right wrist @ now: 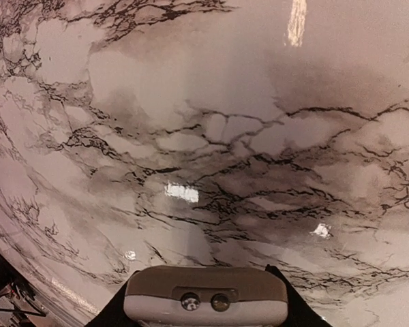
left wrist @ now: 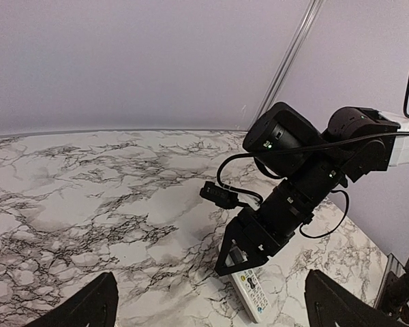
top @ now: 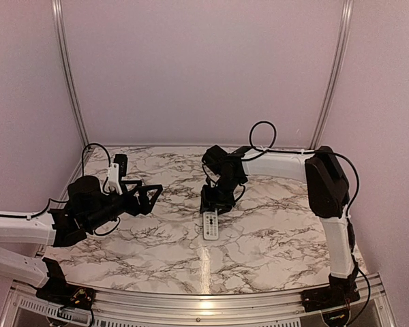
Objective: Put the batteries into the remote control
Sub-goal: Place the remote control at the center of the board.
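The remote control [top: 210,226] slants down toward the marble table [top: 273,238], buttons showing, its upper end between the fingers of my right gripper [top: 212,204]. From the left wrist the remote control [left wrist: 255,296] pokes out below the right gripper [left wrist: 243,256]. In the right wrist view, the end face of the remote control [right wrist: 206,286] fills the gap between the black fingers [right wrist: 290,293]. My left gripper [top: 154,193] hovers to the left of it, open and with nothing in it [left wrist: 210,279]. The batteries are out of view.
Pale walls close the table in on three sides, with metal posts [top: 68,75] in the back corners. The right arm [top: 327,184] reaches in from the right, a black cable [top: 262,136] looping above it. The table's front rail [top: 204,300] runs between the arm bases.
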### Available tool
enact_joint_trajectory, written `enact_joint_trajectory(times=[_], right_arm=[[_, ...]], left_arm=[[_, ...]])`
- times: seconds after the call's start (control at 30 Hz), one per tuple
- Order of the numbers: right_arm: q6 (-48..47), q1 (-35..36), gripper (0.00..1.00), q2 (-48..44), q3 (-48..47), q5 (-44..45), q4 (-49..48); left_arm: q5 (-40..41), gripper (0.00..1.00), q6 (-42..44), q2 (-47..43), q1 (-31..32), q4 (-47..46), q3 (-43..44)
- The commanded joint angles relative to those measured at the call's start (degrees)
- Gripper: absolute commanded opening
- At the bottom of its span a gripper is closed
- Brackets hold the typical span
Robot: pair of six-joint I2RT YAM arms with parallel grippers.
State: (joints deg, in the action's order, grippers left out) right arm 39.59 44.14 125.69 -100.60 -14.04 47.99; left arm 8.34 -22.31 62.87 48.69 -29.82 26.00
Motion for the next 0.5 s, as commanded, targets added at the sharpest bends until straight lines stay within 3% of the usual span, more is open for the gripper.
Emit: enact_joint_trajectory(times=[0.0,0.47], right_arm=[[1.6,0.5,0.16,3.3,-4.4,1.3,6.0],[3.3,0.0,0.38,6.4,-7.2,-3.7,7.0]], left_arm=[[1.4,0.99,0.7,-1.0,-0.3,-1.8,-1.3],[2.0,0.99,1.0,-2.8,-0.2,-2.8,-3.4]])
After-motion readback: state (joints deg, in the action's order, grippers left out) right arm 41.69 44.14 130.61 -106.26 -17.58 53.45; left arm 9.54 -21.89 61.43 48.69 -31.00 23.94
